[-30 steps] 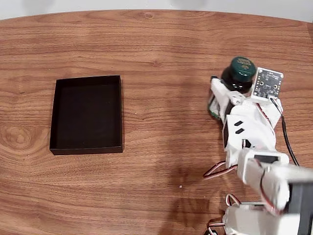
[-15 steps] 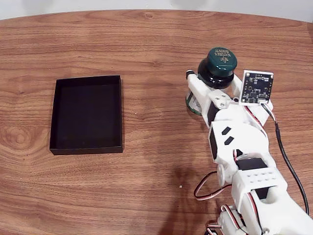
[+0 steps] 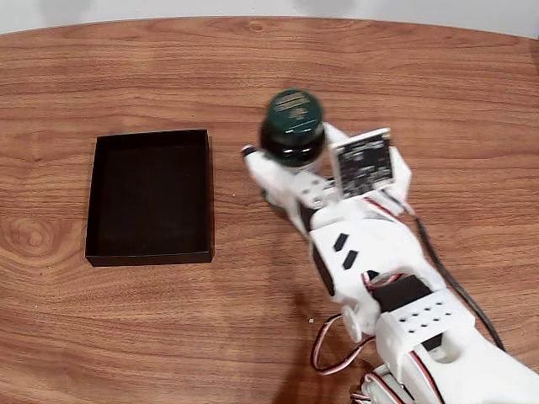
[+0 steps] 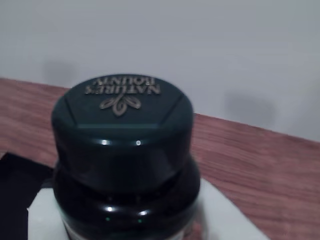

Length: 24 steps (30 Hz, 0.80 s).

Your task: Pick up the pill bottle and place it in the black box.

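Note:
The pill bottle (image 3: 291, 128), dark green with a round lettered cap, is held upright above the table by my white gripper (image 3: 282, 172), which is shut around its body. In the fixed view it hangs a short way right of the black box (image 3: 150, 195), a shallow matte black tray lying on the wood. The wrist view has the bottle's cap (image 4: 122, 120) close up, a white finger (image 4: 45, 220) below it, and a corner of the black box (image 4: 15, 190) at the lower left. The bottle's label is hidden by the fingers.
The wooden table (image 3: 269, 76) stretches around the box, bare to the back and front left. My white arm (image 3: 379, 278) with its red and black cables fills the lower right. A pale wall (image 4: 200, 50) rises behind the table's far edge.
My gripper has carried the bottle leftward across the table, from the right side to just right of the black box. The box has stayed put.

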### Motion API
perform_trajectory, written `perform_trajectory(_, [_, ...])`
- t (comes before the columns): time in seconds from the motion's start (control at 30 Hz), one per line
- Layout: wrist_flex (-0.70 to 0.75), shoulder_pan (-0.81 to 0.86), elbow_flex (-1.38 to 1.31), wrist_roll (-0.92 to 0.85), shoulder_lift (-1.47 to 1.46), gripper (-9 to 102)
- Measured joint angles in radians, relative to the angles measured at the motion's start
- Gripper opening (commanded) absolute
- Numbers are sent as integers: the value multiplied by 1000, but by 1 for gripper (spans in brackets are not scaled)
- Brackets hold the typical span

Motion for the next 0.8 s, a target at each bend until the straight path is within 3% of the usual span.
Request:
perform_trajectory(0.33, [-15,-103,-138,51,-120,16])
perform_trajectory(0.8, [-328,-265,-229,63,-436,15])
